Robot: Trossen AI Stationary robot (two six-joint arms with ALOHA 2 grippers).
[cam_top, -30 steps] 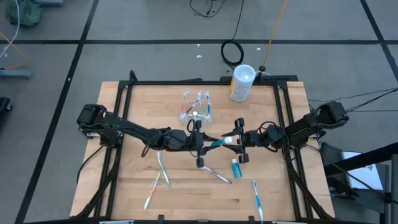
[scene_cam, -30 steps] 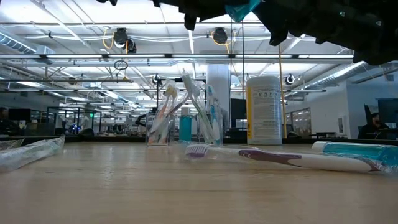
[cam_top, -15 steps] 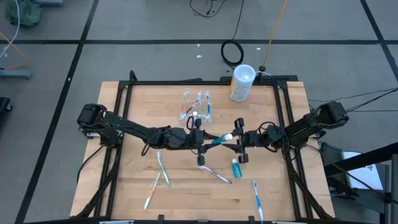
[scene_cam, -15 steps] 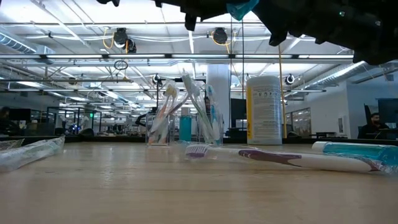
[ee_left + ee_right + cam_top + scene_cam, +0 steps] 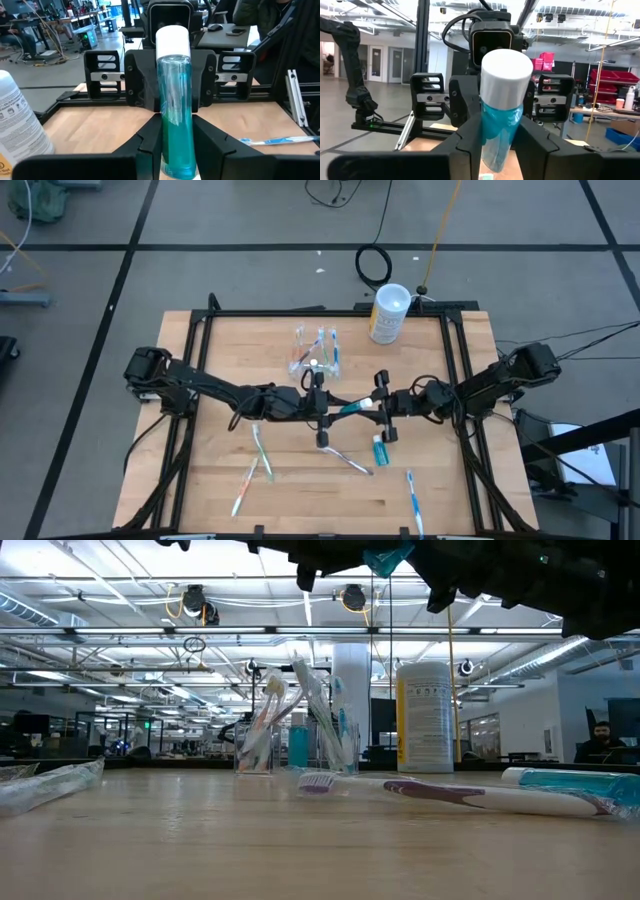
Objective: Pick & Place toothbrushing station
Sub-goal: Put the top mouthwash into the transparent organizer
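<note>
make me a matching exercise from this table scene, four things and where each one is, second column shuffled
Things:
1. white canister
2. clear holder
3. teal mouthwash bottle
4. second mouthwash bottle

Places:
a. lying flat on the wood near the right gripper
b. far edge of the table
c. between both grippers, held off the table
d. standing with toothbrushes in it

Pairs: 1-b, 2-d, 3-c, 4-a

This is a large open robotics lab or workshop. Beyond the wooden tabletop [image 5: 230, 345], set in a black metal frame [image 5: 300, 313], the low view shows a high ceiling with exposed beams and pipes [image 5: 200, 632], strip lighting and rows of workstations [image 5: 120, 735]. The grey floor carries black tape lines [image 5: 130, 250], and loose cables [image 5: 372, 265] lie there.
</note>
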